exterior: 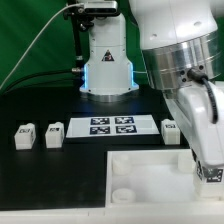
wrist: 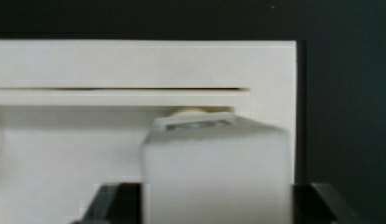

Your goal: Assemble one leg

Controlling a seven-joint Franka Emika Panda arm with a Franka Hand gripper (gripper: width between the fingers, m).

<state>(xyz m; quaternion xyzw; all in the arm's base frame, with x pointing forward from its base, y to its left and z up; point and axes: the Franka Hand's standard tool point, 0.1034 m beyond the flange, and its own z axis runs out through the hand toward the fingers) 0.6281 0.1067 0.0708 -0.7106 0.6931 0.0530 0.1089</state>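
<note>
In the wrist view a chunky white leg [wrist: 211, 165] fills the gap between my two dark fingers [wrist: 115, 206], and its tagged end [wrist: 199, 124] points at the large white panel [wrist: 137, 70] behind it. My gripper [wrist: 216, 208] is shut on this leg. In the exterior view the gripper [exterior: 208, 168] hangs over the right side of the panel [exterior: 135, 175]; the held leg's tagged end shows there below the hand. Three more legs lie on the black table: two at the exterior view's left [exterior: 22, 136] [exterior: 54, 134] and one at the right [exterior: 170, 130].
The marker board [exterior: 111, 126] lies between the loose legs, behind the panel. The robot base [exterior: 106, 65] stands at the back middle. The arm's large white link [exterior: 180, 50] fills the upper right.
</note>
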